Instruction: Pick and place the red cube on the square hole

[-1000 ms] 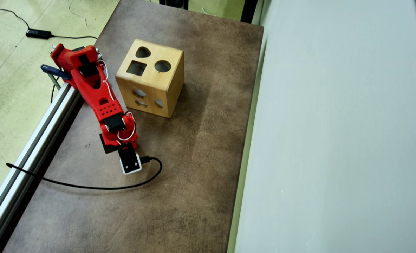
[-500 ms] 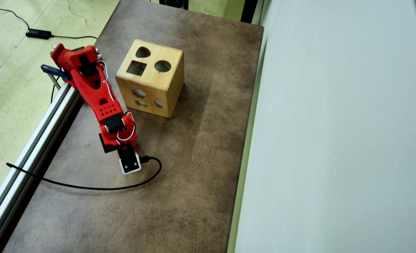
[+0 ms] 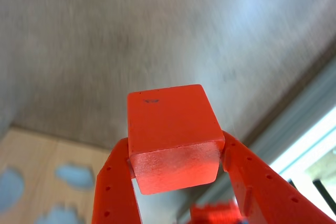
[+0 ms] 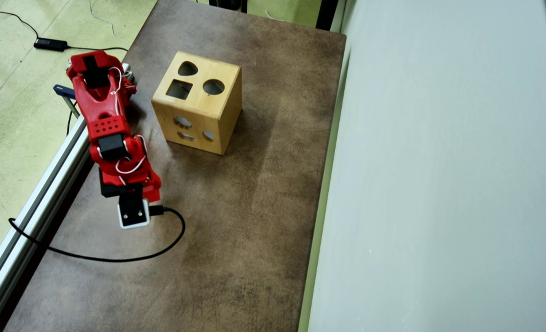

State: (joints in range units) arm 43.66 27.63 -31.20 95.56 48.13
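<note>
In the wrist view my gripper is shut on the red cube, with one red finger on each side of it, and holds it above the brown table. The wooden shape-sorter box shows blurred at the lower left. In the overhead view the box stands at the table's back left, with the square hole on its top face beside a round and a heart-shaped hole. The red arm reaches forward, left of and nearer than the box. Its wrist camera hides the jaws and the cube there.
An aluminium rail runs along the table's left edge and also shows in the wrist view. A black cable loops across the table from the wrist camera. A pale wall borders the right side.
</note>
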